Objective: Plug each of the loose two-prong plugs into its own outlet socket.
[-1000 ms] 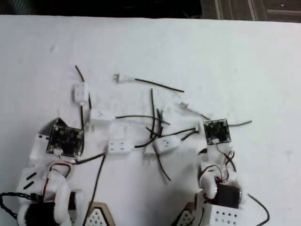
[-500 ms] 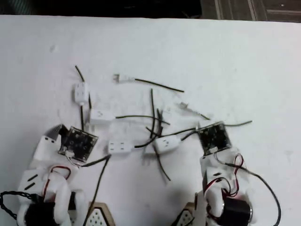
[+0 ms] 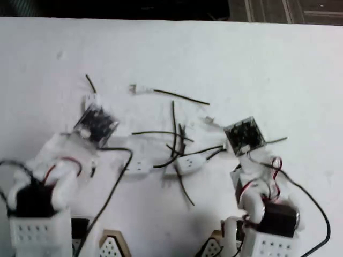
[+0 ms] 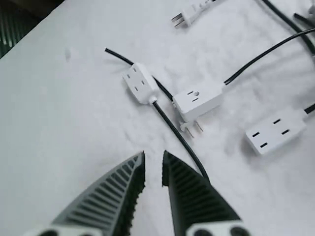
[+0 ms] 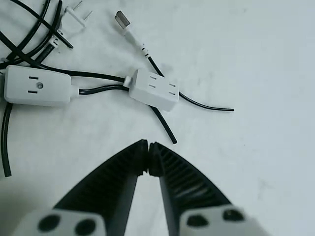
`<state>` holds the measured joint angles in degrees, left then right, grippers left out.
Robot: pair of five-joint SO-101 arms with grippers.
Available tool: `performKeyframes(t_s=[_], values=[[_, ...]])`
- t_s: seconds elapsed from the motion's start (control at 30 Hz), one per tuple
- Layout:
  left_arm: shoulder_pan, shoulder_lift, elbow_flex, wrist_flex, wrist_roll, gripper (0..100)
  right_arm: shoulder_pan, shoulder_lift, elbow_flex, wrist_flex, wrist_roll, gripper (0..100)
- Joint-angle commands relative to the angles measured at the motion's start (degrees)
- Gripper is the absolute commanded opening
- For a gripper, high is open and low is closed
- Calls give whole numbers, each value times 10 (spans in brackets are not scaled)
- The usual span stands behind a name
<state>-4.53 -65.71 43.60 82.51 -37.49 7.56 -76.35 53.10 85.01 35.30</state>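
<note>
Two grippers with ribbed, tapered plastic fingers sit low over the matte white table (image 3: 268,64). The left gripper (image 4: 153,162) has grey fingers slightly parted, grasping nothing. A glossy black cord (image 4: 172,132) runs past its tips to a white rectangular outlet block (image 4: 140,83), slots upward. The right gripper (image 5: 147,147) has black tips pressed together, empty. A loose two-prong plug (image 3: 134,89) lies at the far side, left of centre. In the high view, the left wrist partly hides the outlet block.

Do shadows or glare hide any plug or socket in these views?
High view: even light on the table, no glare, faint shadows beside the cords. Left wrist view: soft shadow under the grounded socket block, slots plain. Right wrist view: table darkens toward the right claw; the two-prong plug is readable.
</note>
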Motion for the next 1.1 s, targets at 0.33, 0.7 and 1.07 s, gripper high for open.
performKeyframes(t_s=[0.33, 0.7, 1.07], values=[[224, 434, -265, -15, 62, 267, 106, 105, -98, 42, 4, 21], [339, 767, -455, -13, 65, 268, 164, 76, -96, 42, 4, 21], [407, 880, -484, -58, 67, 268, 185, 54, -78, 46, 4, 21]])
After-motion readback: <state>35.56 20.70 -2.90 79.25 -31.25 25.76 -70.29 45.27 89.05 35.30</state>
